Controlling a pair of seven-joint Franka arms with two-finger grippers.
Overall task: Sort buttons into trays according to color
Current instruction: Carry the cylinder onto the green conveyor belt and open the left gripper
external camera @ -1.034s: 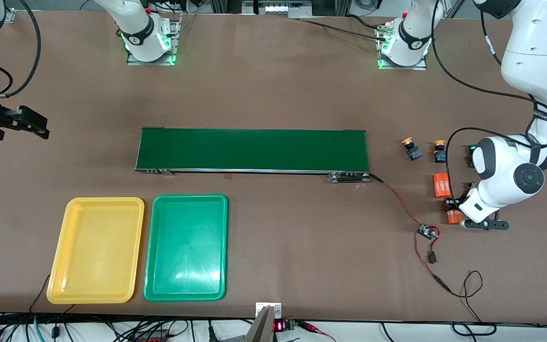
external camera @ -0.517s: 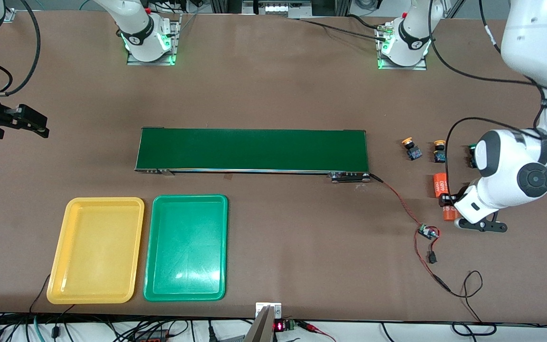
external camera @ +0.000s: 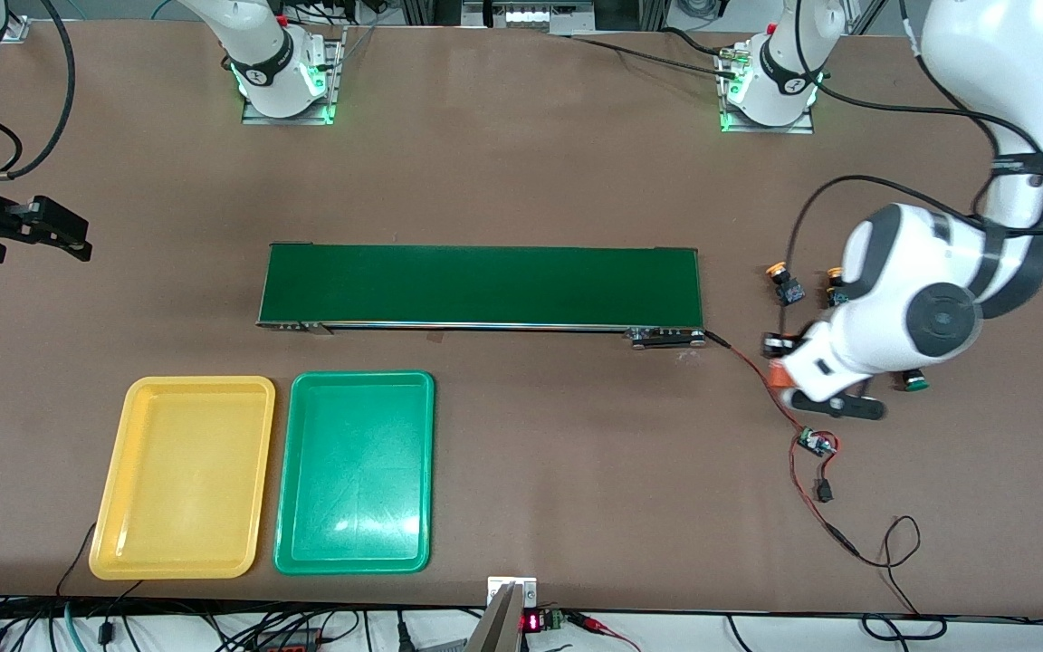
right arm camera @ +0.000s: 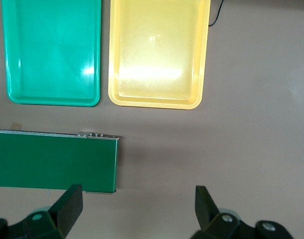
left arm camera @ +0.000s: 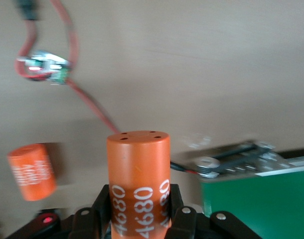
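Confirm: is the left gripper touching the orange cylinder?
Touching. Left wrist view shows the left gripper with both fingers clamped on the orange cylinder.

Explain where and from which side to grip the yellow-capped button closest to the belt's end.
Grip the yellow-capped button by its dark boxy body, from above: it lies tilted, and flat sides likely hold better than the round cap. The left tool, over the wire, is shut on an orange cylinder; the open right tool waits beyond the belt's far end.

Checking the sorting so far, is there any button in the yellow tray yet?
No, the yellow tray lies bare inside in the front view.
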